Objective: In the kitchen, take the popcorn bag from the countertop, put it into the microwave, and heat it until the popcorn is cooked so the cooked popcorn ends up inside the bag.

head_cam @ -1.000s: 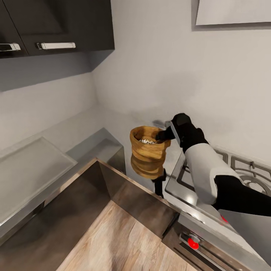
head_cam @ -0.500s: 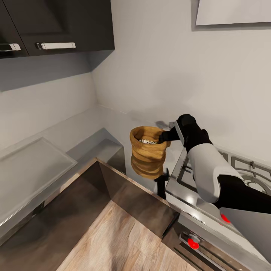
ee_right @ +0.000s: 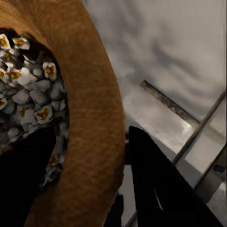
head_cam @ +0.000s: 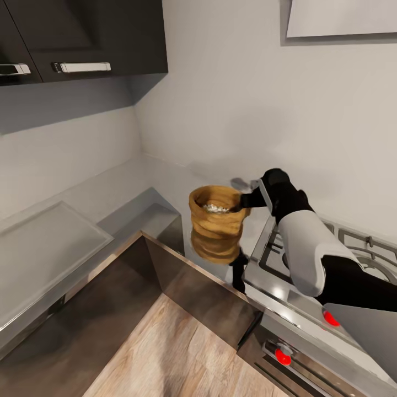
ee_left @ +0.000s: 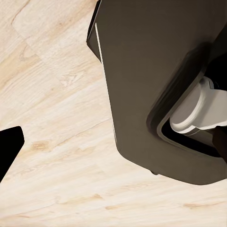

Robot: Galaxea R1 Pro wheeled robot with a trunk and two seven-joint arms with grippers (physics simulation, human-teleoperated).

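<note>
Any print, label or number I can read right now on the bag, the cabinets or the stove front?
None: no readable text in these views.
The popcorn bag, pinched at its rim by the right hand, is plain brown paper.
The stove's red knobs carry no legible markings.
The cabinet doors are blank.

right gripper point(head_cam: 241, 202) pinches popcorn bag point(head_cam: 216, 230) rim | bag above countertop point(head_cam: 165, 182)
</note>
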